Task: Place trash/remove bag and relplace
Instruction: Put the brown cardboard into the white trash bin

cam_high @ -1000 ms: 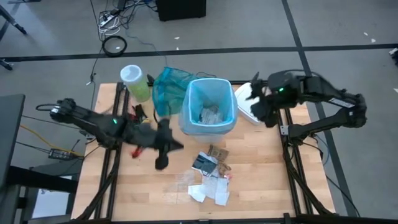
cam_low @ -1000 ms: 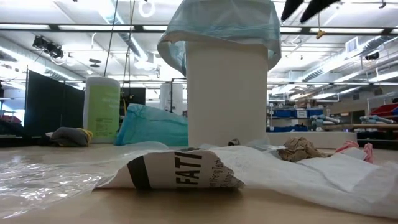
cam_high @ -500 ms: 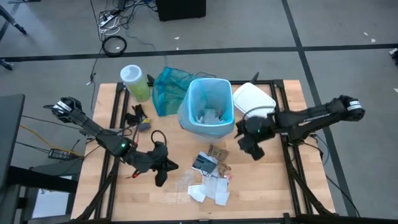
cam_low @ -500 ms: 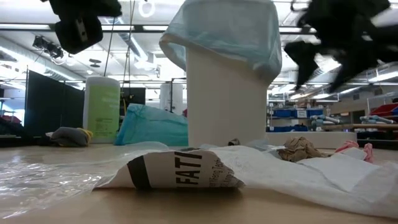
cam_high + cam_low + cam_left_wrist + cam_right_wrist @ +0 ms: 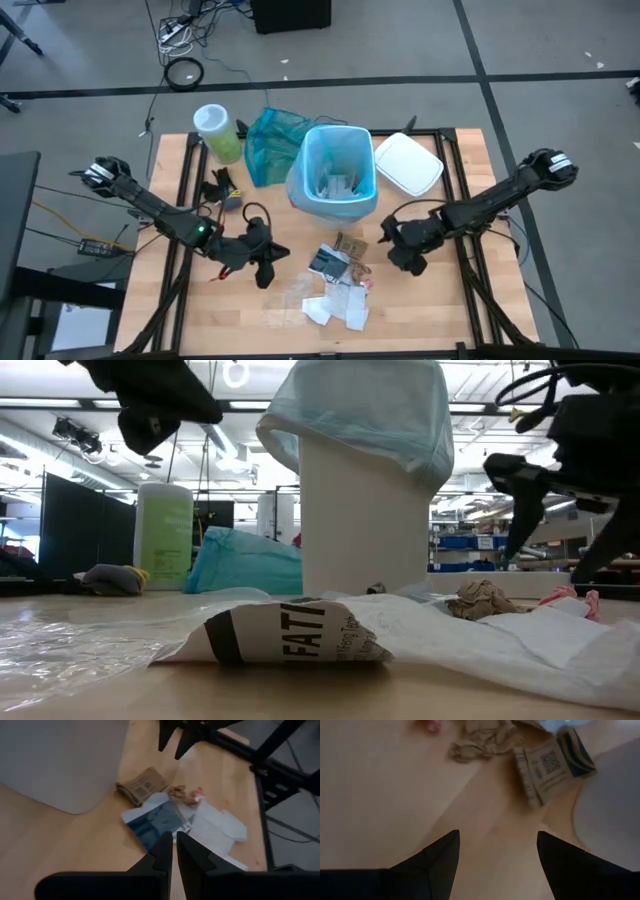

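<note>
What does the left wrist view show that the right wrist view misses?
Only the left wrist view: the dark flat packet, the white paper, the right end effector open farther off, and the left end effector with its fingers nearly together. Only the right wrist view: the right end effector up close, spread wide over bare wood. Both: the brown wrapper, the crumpled brown scrap and the bin.

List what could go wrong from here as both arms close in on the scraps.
1. The right gripper, fingers open, and the left gripper, fingers nearly together, flank the same trash pile; the arms may collide.
2. The scraps overlap, so one grasp may drag others across the table.
3. The bin stands close behind; a swing could tip it.
</note>
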